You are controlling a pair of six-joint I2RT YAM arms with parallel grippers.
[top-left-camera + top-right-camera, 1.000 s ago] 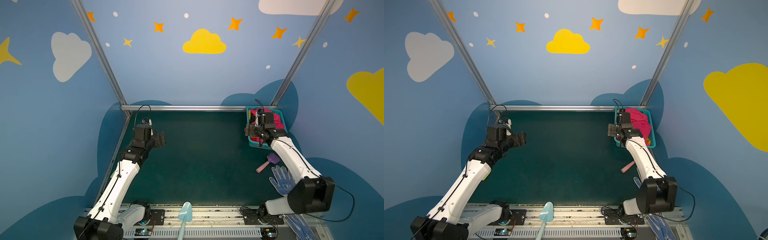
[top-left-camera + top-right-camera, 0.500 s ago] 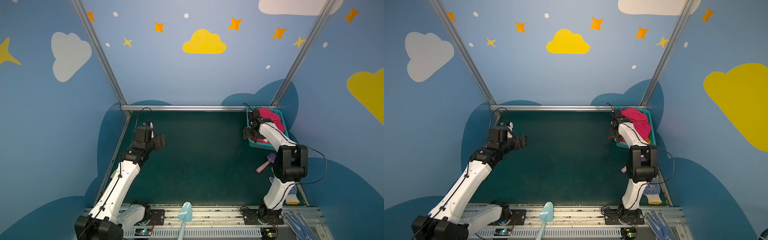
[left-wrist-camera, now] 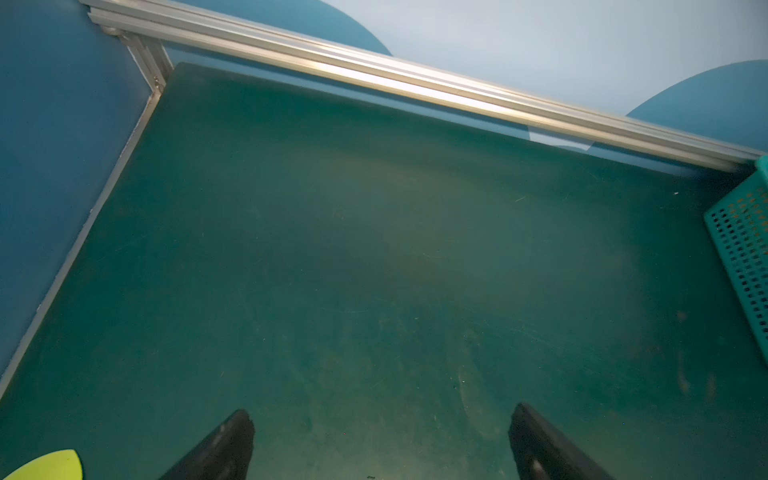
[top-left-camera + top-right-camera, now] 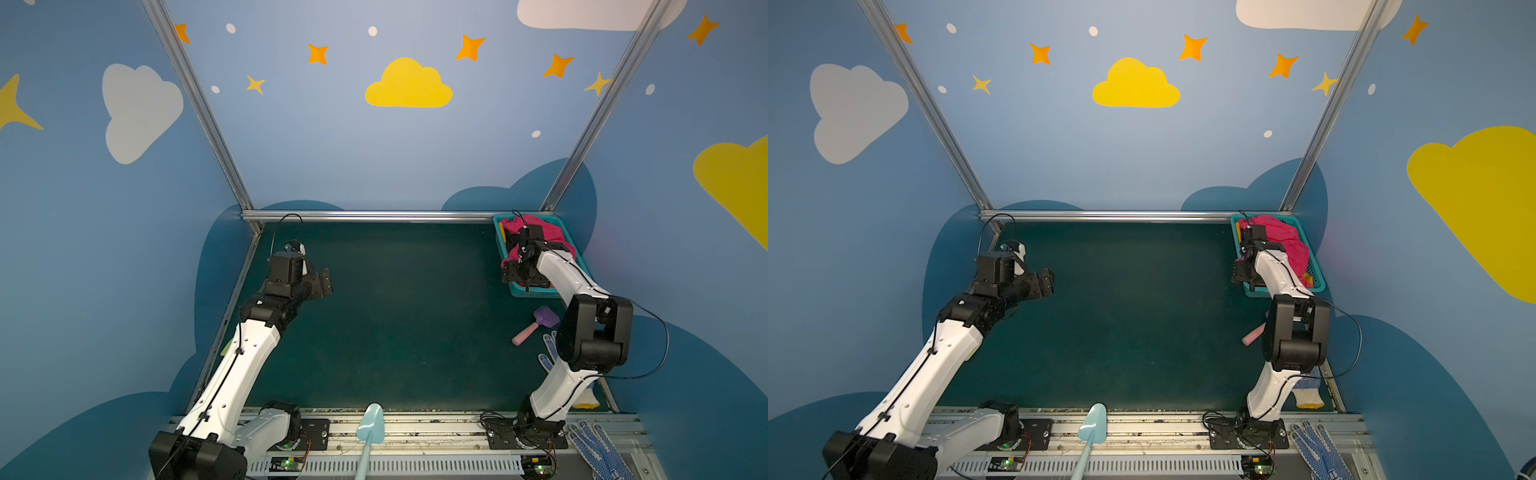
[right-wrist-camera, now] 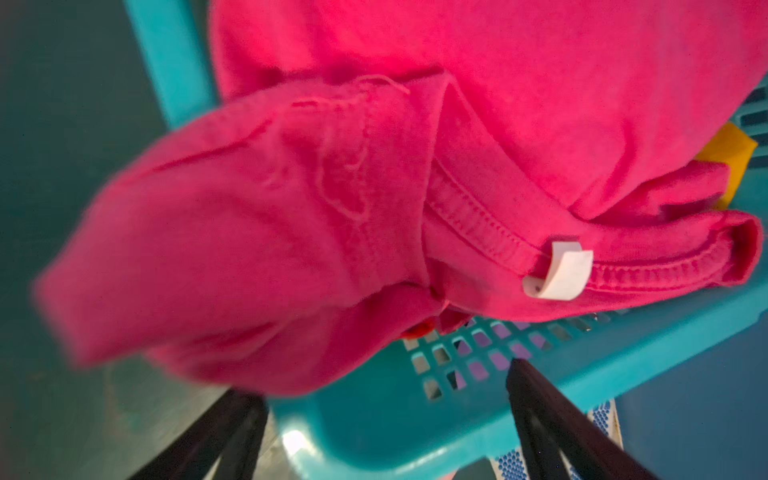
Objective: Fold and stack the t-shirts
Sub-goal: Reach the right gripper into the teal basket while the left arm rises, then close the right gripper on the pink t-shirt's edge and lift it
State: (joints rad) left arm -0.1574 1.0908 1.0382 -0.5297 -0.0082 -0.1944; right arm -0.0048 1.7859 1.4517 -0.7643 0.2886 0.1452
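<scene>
Dark green table (image 4: 395,311) is filling the floor of a blue booth w/ cloud and star decals. 2 white-and-black arms are reaching in from the near rail.

The left gripper (image 4: 324,282) is hovering over bare mat on the left side, jaws spread wide, gripping nothing; nothing is standing near it.

The right gripper (image 4: 513,272) is hanging at the near-left corner of a teal basket (image 4: 536,293) in the far right corner. Its jaws are spread wide too, w/ nothing clamped btwn them.

The pink-red t-shirt (image 4: 548,232) is lying heaped in that basket, 1 sleeve spilling over the rim toward the gripper. The right arm is blocking part of the basket in both top views.

Beside the right arm, 2 blue-dotted gloves are lying: 1 on the mat (image 4: 548,353), 1 on the front rail (image 4: 598,453). A purple brush (image 4: 540,322) w/ a pink handle is lying just in front of the basket. A pale blue scoop (image 4: 370,424) is resting mid-rail.

Only the right wrist cam is showing the sleeve draping over 1 fingertip, the white neck label (image 5: 559,272) and a mustard cloth (image 5: 725,158) under the pink. The left wrist cam is showing a lime-yellow edge (image 3: 45,465); what it is, cannot tell.
</scene>
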